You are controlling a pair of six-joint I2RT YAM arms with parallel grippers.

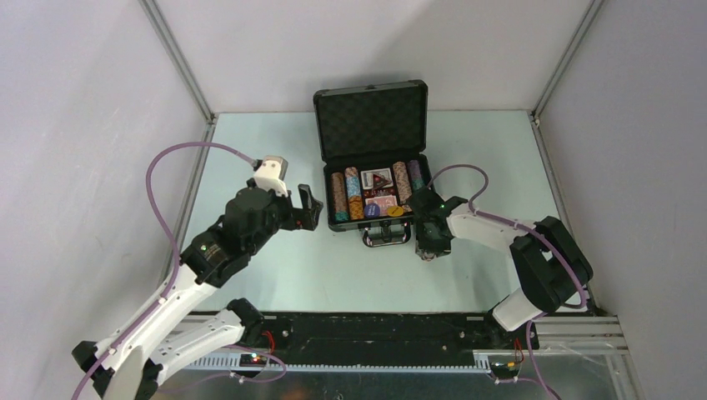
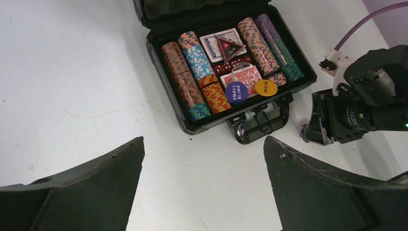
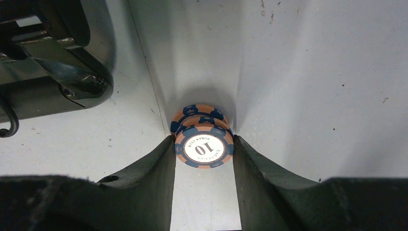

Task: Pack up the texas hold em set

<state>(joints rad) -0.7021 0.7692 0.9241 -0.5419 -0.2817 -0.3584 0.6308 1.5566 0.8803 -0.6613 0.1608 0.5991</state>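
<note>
black case (image 1: 371, 125) lies open at the back centre of the pale table (image 1: 275, 275), its foam-lined lid upright, as your two arms flank it. inside, striped chip rows (image 2: 185, 82) lie on edge beside a red deck (image 2: 245, 74) and a blue deck (image 2: 214, 45), with a blue disc (image 2: 236, 92) marked small blind and a yellow disc (image 2: 265, 87) near the front wall. your right claw (image 1: 427, 250) points down just beside the case's handle (image 2: 260, 126), its fingers (image 3: 149, 178) closed against both sides of a short stack of orange-and-blue chips (image 3: 204, 147) marked 10; you cannot tell whether the stack rests on the table. your left claw (image 1: 308, 208) hovers left of the case, spread wide and holding nothing.
</note>
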